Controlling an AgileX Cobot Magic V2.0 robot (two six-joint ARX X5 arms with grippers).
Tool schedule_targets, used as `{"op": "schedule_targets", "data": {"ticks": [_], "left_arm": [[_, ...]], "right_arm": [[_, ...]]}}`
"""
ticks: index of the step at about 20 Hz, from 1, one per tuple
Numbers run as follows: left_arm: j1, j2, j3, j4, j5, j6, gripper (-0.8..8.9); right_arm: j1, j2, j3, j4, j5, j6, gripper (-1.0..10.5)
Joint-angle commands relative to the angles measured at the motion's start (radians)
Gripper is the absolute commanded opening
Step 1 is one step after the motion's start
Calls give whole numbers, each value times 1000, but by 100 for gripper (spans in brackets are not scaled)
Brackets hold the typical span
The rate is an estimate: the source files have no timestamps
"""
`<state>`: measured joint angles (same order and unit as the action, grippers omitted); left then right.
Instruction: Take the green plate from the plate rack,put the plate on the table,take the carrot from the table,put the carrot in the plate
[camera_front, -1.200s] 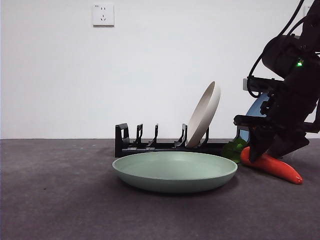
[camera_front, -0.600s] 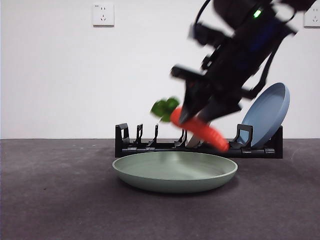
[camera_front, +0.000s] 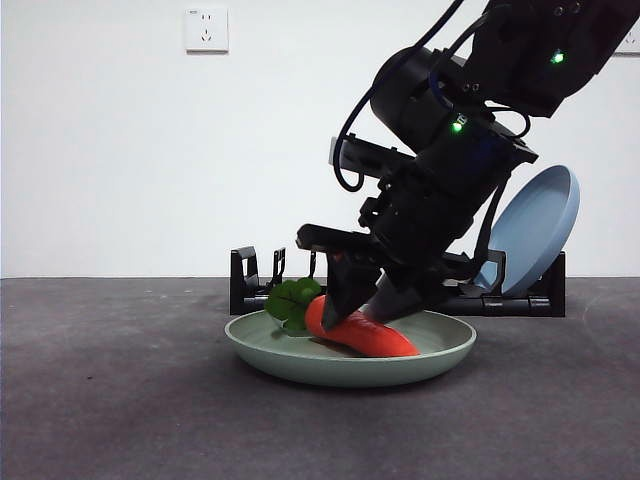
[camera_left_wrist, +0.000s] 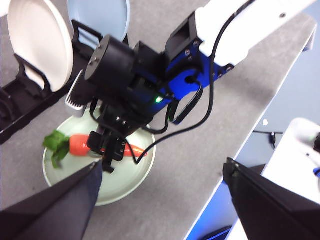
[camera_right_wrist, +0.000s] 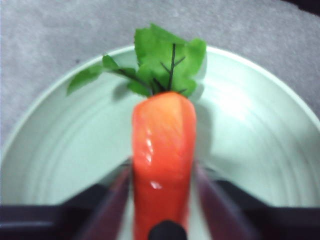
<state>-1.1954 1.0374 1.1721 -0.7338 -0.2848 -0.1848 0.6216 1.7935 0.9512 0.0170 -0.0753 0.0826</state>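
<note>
The green plate (camera_front: 300, 362) lies flat on the table (camera_front: 100, 410), in front of the black plate rack (camera_front: 255, 290). My right gripper (camera_front: 360, 312) is opening around the carrot (camera_front: 365, 335), which lies low inside the plate, with the leaves to the left. In the right wrist view the carrot (camera_right_wrist: 162, 145) sits between my jaws over the plate (camera_right_wrist: 250, 125). The left wrist view shows the plate (camera_left_wrist: 125, 180), the carrot (camera_left_wrist: 77, 145) and the right gripper (camera_left_wrist: 107, 152) from high above. My left gripper (camera_left_wrist: 160, 200) is open and empty.
A blue plate (camera_front: 535, 230) leans in the rack's right end. A beige plate (camera_left_wrist: 37, 40) stands in the rack (camera_left_wrist: 20, 110); the arm hides it in the front view. The table's edge (camera_left_wrist: 280, 90) runs behind the right arm.
My right gripper carried the carrot from the table at the right, up and over to the left. It has come down with the carrot into the green plate.
</note>
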Motion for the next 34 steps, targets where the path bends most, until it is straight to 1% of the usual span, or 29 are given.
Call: {"op": "schedule_targets", "data": {"ticks": [1,3,6,10,14,15,17,18,19,20,21,22,25,34], "left_arm": [[-3,0,-6,-9,-1,-6,409],[-3,0,-6,-20,-2,-6,409],[-3,0,-6,-31,-1,-6,409],[-3,0,-6,-42,-1,-6,409],[-3,0,-6,-55,0,-5,408],[-3,0,-6,-55,0,-5,408],[-3,0,-6,-56,2,-5,403],[-3,0,-6,-59,3,-5,378],[-3,0,-6,-65,3,-5,259],[-3,0,-6,-70,3,-5,105],[-3,0,-6,-75,3,-5,-27],[-3,0,-6,-77,3,-5,-7],[-3,0,-6,-83,3,-5,-7],[-3,0,-6,-83,0,-5,-4]], "right_arm": [[2,-36,-10,-4,2,6,473],[3,-103,-10,-33,2,6,473],[2,-254,-10,-166,3,6,473],[3,-507,-10,-457,-5,6,471],[3,-762,-10,-806,-5,6,469],[3,-816,-10,-877,-16,6,469],[3,-910,-10,-977,-77,6,463],[3,-951,-10,-1008,-106,6,412],[3,-987,-10,-1028,-119,6,299],[3,-1020,-10,-1041,-135,6,146],[3,-1046,-10,-1046,-135,6,-17],[3,-1067,-10,-1046,-134,6,-8],[3,-1098,-10,-1046,-128,6,-5],[3,-1101,-10,-1046,-128,13,1]]}}
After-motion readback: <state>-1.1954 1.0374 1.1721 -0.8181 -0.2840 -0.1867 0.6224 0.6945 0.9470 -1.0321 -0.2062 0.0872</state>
